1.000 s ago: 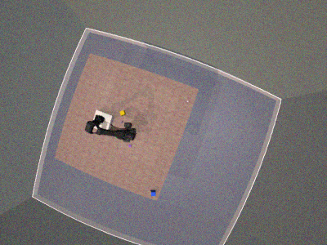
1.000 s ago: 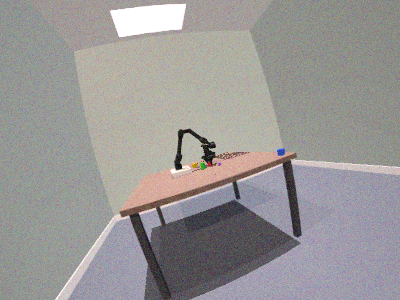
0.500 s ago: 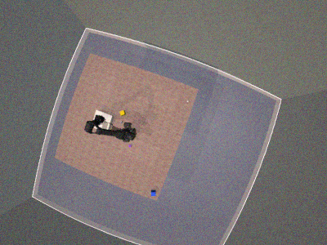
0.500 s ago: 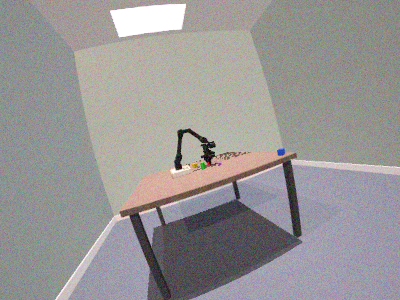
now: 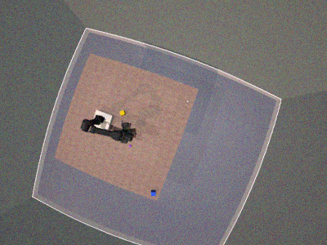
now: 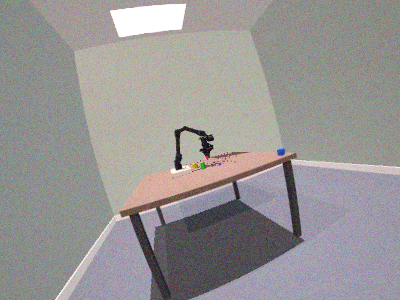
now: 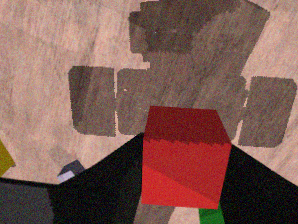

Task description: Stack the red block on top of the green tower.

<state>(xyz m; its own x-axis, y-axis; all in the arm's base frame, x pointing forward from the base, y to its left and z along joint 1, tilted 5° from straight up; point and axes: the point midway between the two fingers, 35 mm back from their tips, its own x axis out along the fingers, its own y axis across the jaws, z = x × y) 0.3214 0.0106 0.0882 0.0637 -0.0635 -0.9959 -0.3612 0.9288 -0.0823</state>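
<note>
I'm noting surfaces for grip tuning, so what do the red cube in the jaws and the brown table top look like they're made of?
The red cube block looks like matte painted wood or plastic: flat uniform colour, crisp edges, no shine; which one is unclear. The brown table top looks like unvarnished wood: streaky grain, soft shadows, no reflections.
</note>
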